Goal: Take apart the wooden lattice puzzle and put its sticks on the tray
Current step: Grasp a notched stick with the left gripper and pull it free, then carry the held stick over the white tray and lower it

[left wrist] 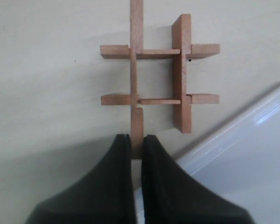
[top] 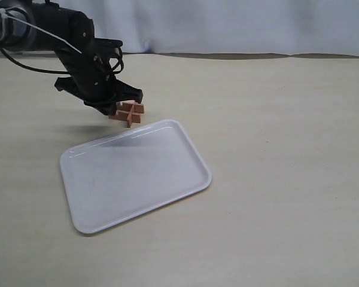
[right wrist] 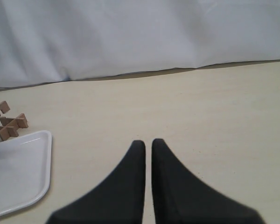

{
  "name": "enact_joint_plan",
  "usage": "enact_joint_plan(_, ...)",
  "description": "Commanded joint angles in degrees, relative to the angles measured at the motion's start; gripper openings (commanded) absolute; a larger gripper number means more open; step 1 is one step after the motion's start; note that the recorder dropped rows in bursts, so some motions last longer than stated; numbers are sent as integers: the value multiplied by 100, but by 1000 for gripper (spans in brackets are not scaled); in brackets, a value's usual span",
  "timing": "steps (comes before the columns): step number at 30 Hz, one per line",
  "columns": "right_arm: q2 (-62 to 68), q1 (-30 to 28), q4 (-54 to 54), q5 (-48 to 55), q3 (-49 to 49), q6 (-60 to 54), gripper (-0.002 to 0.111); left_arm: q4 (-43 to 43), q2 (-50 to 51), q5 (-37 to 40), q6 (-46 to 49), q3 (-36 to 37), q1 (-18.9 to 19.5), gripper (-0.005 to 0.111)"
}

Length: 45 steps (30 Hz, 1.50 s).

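The wooden lattice puzzle (top: 128, 112) is a small reddish-brown hash of four sticks, one lifted off and the other three still joined on the table just beyond the far rim of the white tray (top: 84, 227). My left gripper (top: 115, 107) is shut on the end of one of its sticks. In the left wrist view the rest of the puzzle (left wrist: 182, 74) lies on the table, the gripper (left wrist: 136, 140) pinches the long stick's end, and the tray (left wrist: 252, 154) shows beside it. The right gripper (right wrist: 148, 143) is shut with nothing in it, over bare table; its view shows the puzzle (right wrist: 7, 122) and the tray (right wrist: 44, 182) far off.
A white cloth backdrop (top: 239, 24) runs along the table's far edge. The right arm does not show in the exterior view. The tray holds nothing.
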Motion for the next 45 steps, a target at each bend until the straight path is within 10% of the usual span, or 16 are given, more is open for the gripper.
enact_joint_plan(1,-21,4,-5,-57,20,1,5,-16,-228,78,280,-37,-2,0)
enact_joint_plan(23,-21,4,-5,-57,20,1,5,-3272,-683,1945,5106,-37,-12,0)
enact_joint_plan(45,-21,4,-5,-57,20,1,5,-2580,-377,2455,5234,-27,-861,0)
